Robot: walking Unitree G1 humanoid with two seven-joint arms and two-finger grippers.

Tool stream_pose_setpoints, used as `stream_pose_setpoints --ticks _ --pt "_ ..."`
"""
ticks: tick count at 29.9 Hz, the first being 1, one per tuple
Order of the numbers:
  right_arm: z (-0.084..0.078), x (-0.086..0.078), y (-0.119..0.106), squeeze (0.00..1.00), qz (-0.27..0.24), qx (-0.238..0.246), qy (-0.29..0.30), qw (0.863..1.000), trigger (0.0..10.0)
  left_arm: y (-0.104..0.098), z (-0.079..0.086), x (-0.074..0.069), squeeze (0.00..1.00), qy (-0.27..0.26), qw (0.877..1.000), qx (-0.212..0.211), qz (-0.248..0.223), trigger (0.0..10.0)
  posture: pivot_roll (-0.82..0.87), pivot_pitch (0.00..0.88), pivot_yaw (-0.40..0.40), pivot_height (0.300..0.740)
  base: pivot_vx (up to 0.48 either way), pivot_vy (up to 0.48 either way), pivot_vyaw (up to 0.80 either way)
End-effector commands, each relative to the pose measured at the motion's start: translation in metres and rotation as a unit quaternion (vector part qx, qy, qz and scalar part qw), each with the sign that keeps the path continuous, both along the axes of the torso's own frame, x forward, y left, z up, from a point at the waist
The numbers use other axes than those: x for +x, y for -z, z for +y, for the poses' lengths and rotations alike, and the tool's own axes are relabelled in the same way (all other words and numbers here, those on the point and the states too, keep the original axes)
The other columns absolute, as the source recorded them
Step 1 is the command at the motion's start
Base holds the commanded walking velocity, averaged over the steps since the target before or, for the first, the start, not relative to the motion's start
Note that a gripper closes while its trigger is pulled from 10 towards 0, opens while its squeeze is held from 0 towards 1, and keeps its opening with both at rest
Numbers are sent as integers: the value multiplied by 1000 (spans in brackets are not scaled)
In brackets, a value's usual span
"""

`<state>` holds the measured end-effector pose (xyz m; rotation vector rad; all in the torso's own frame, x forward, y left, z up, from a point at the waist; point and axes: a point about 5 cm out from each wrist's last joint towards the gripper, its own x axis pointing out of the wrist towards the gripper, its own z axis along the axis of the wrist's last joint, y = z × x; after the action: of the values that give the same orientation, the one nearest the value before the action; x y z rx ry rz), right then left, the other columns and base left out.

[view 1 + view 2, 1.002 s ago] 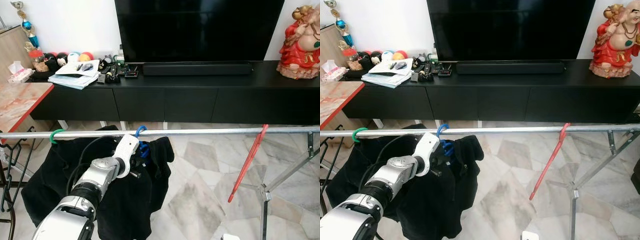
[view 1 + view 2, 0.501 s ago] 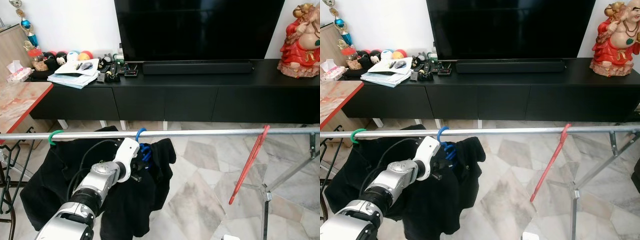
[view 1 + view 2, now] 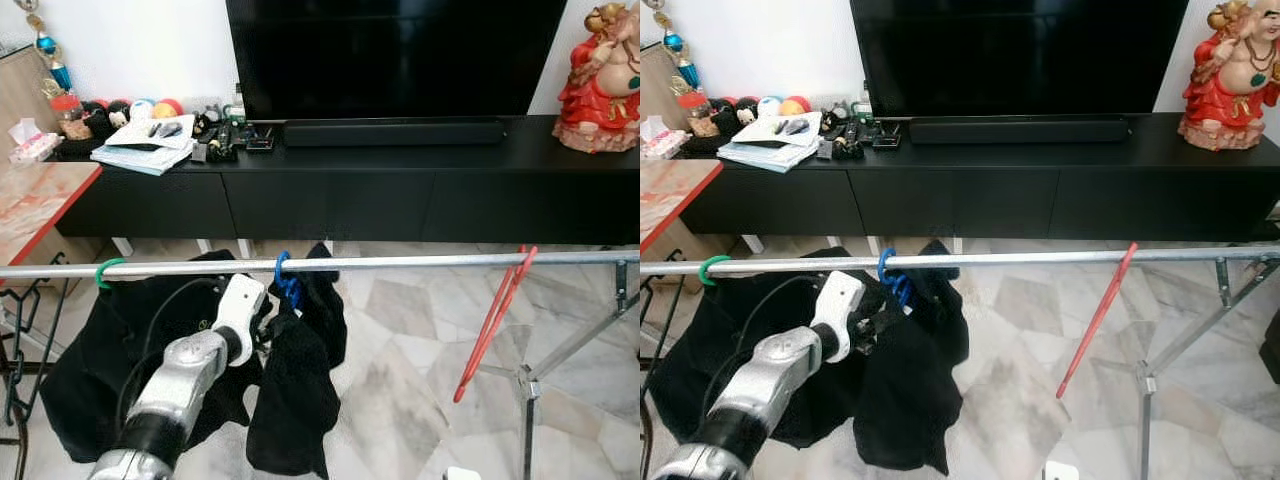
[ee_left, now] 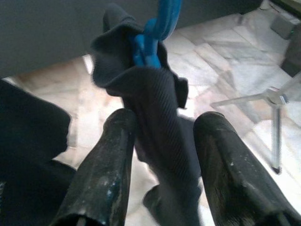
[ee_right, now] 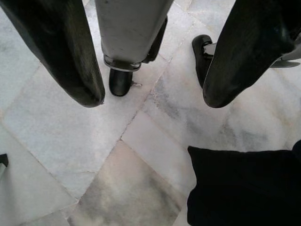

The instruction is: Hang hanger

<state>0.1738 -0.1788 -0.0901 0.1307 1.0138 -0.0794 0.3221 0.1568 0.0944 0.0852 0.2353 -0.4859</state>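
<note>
A blue hanger [image 3: 284, 272] hooks over the silver rail [image 3: 420, 262], carrying a black garment [image 3: 296, 390] that droops straight down. My left gripper [image 3: 264, 334] sits just left of and below the hook, against the cloth. In the left wrist view its two black fingers [image 4: 117, 160] stand apart, open, with a fold of the black garment [image 4: 160, 117] running between them and the blue hanger [image 4: 157, 28] beyond. My right gripper [image 5: 146, 94] hangs open over the marble floor, nothing between its fingers.
A green hanger [image 3: 106, 270] with another black garment [image 3: 110, 370] hangs at the rail's left end, and a bare red hanger [image 3: 495, 325] toward the right. The rack's legs [image 3: 528, 385] stand at the right. A black TV cabinet [image 3: 400, 190] lies behind.
My left arm has barely moved and is still beside the blue hanger. The black garment, earlier spread out sideways, now hangs narrow and straight. The camera has shifted slightly.
</note>
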Motion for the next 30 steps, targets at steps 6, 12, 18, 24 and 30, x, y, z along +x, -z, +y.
stream_pose_setpoints --ticks 6,12,18,24,30 --pt "-1 2 -1 0 2 -2 -10 1000 10000 -17 23 -24 0 -73 995 -23 -59 10000 168 7 20 740 0 0 0" --pt "-2 5 -2 0 0 -6 -14 1000 10000 -16 45 -49 0 -180 980 3 -87 10000 188 0 -2 740 0 0 0" --pt "-1 7 -3 0 -4 -4 -19 1000 10000 -11 40 -54 0 -185 980 9 -68 10000 187 0 -8 740 0 43 0" --pt "0 7 -3 0 -5 -3 -18 1000 10000 -14 38 -51 0 -185 980 8 -67 10000 177 0 2 740 0 389 0" --pt "0 7 -3 0 -2 -3 -18 1000 10000 -15 33 -52 0 -181 982 8 -63 10000 172 0 6 740 0 480 0"
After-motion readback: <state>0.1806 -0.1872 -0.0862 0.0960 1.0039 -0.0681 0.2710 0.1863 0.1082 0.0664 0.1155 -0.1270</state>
